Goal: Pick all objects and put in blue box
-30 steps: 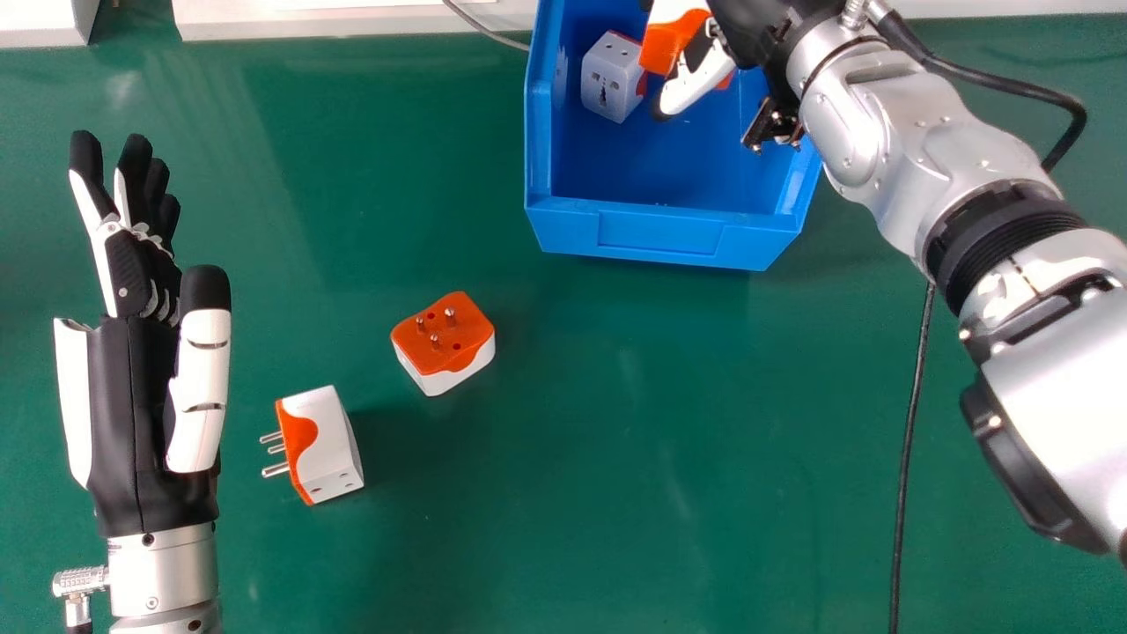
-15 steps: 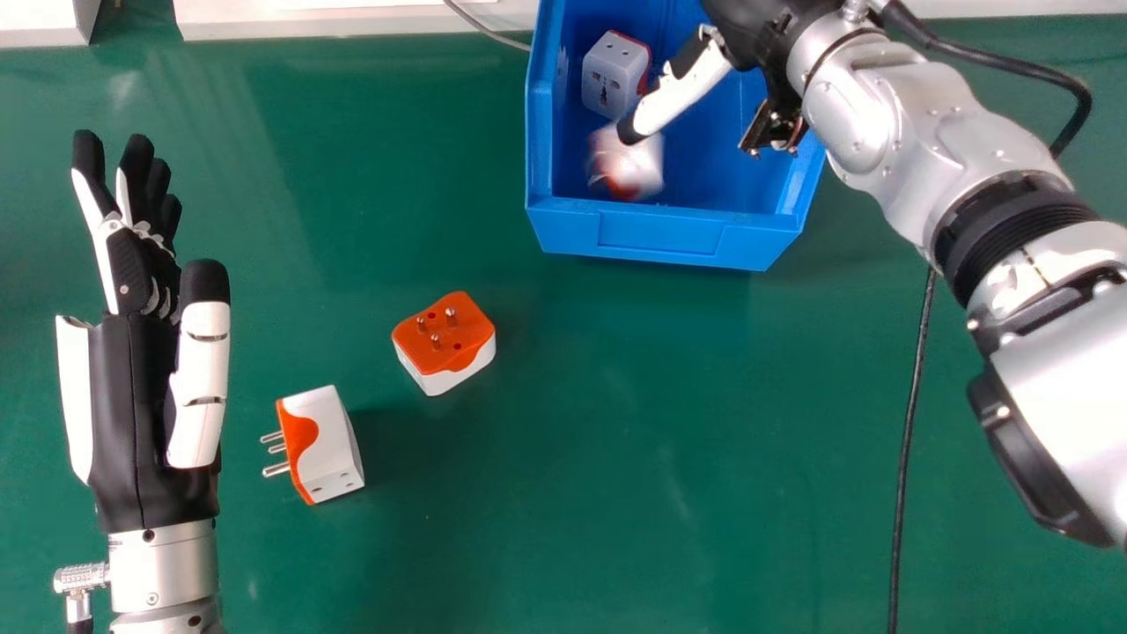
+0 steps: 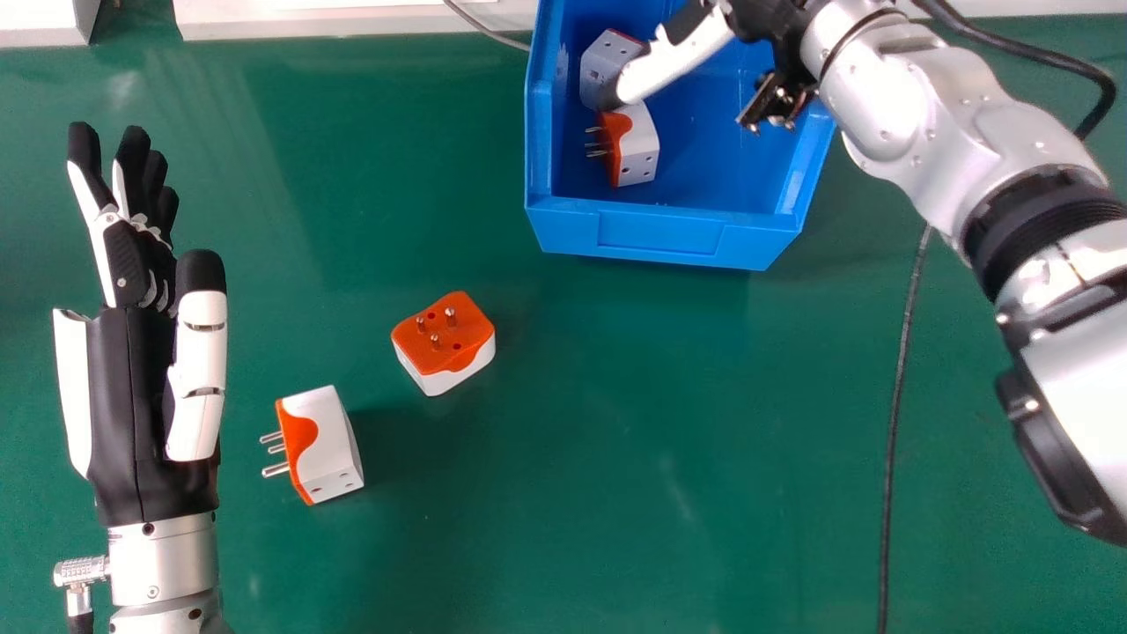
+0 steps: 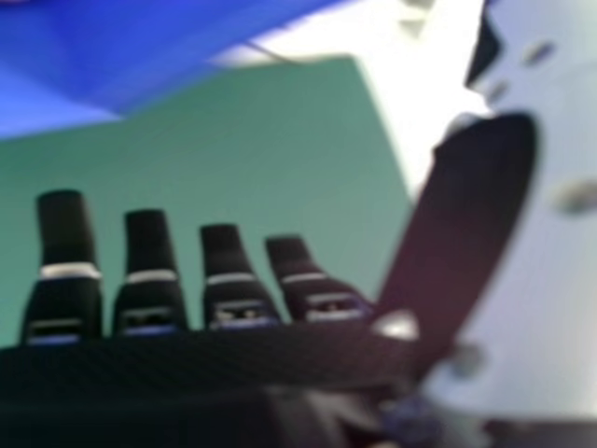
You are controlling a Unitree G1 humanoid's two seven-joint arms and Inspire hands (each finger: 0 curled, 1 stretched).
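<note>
Next pick, my guess: orange-topped adapter [image 3: 445,343], pins up on the tabletop [image 3: 669,458]. Likely light, rigid, slick plastic; pinch the white sides, keep off the pins. Lies nearer the robot and well left of the right hand [image 3: 676,58], which is spread, empty, over the blue box [image 3: 673,239]. Side-lying adapter [image 3: 330,445] is closer to the left hand [image 3: 132,387].
</note>
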